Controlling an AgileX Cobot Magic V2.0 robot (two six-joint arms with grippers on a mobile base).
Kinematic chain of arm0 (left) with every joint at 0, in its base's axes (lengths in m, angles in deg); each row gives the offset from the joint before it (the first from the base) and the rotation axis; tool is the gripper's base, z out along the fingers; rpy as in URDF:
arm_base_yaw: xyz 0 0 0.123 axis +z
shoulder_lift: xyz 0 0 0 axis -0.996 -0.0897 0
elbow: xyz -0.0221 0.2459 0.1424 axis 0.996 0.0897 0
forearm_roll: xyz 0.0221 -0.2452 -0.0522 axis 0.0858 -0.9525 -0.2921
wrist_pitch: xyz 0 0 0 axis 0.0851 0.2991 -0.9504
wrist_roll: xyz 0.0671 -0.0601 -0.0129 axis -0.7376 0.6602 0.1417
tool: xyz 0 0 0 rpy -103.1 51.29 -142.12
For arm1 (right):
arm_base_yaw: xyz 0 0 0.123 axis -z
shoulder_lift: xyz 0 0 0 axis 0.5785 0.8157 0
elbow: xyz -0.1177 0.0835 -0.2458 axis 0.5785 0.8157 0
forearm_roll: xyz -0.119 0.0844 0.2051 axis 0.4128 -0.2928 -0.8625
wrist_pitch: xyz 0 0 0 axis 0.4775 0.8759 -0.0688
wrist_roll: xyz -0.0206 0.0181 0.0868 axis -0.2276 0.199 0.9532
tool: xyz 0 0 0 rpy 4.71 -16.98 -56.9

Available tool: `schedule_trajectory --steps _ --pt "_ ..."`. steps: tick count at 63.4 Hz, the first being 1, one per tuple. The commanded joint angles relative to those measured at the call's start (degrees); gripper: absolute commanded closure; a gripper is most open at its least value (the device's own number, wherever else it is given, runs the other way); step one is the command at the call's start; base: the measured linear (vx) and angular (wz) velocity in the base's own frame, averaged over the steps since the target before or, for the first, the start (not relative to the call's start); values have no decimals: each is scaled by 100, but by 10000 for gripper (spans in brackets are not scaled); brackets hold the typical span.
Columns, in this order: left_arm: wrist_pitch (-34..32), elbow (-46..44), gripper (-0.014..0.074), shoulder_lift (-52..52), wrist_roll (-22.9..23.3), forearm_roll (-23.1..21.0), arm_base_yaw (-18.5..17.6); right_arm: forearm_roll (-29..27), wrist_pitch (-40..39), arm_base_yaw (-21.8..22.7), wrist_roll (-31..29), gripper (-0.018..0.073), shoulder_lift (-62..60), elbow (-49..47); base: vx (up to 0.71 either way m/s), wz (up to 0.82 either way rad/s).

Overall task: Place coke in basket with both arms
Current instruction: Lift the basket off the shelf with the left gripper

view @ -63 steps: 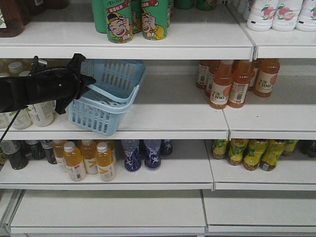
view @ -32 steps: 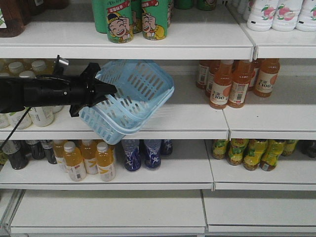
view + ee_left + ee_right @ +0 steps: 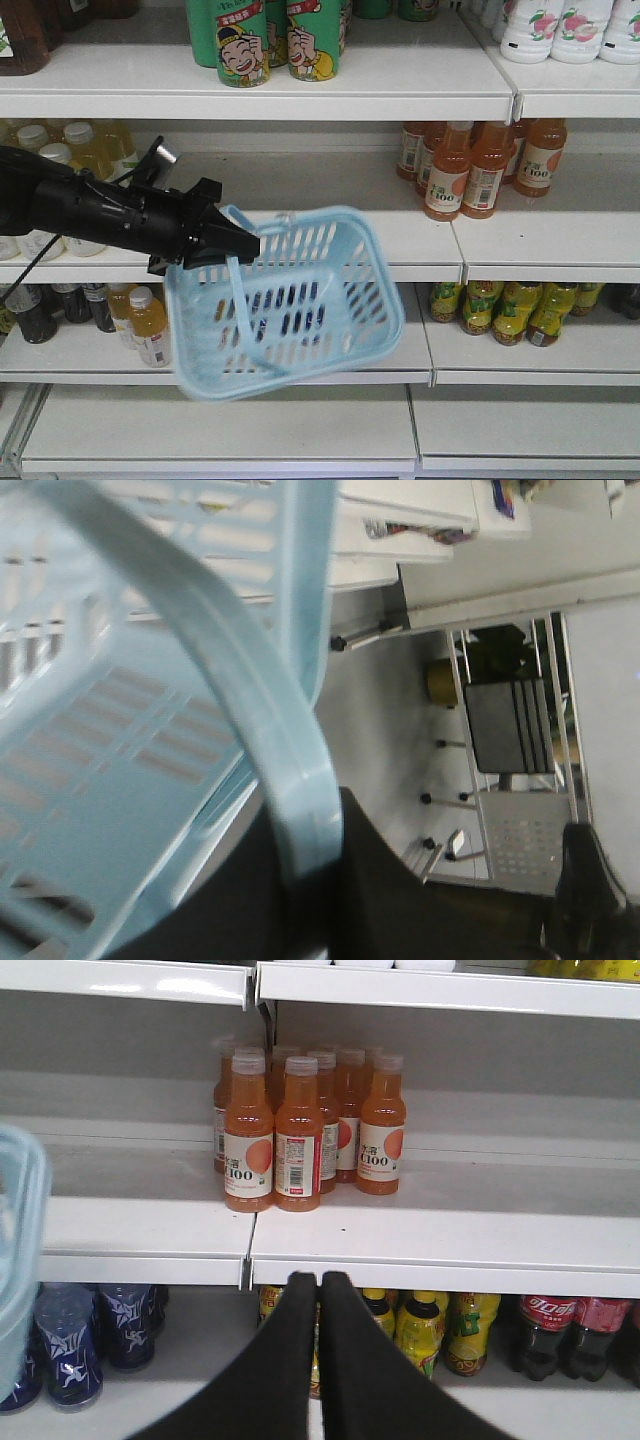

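Black left gripper is clamped on a swing handle of the light blue basket, which hangs tilted from it in the air before the shelves, its open side towards the front camera. Empty, the right gripper has its 2 fingers pressed together and points at orange bottles. 2 coke bottles stand on the shelf below at the right, beside yellow-labelled bottles, well apart from the basket.
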Motion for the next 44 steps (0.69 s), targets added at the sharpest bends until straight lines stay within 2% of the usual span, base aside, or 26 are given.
schedule_trajectory --steps 1,7,21,27,44 --pt "228 217 604 702 -59 -202 -154 42 -410 22 -51 561 -103 53 0 0" --pt "234 661 604 1092 -244 -106 -347 42 -410 22 -51 561 -103 53 0 0" --pt "102 1662 603 2063 -514 -232 -833 42 -410 22 -51 561 -103 53 0 0" --pt "30 2047 603 2490 -678 -609 -1020 42 -410 22 -51 561 -103 53 0 0" --pt "-6 2258 603 3332 -970 -2289 -1405 42 -410 22 -51 561 -103 53 0 0"
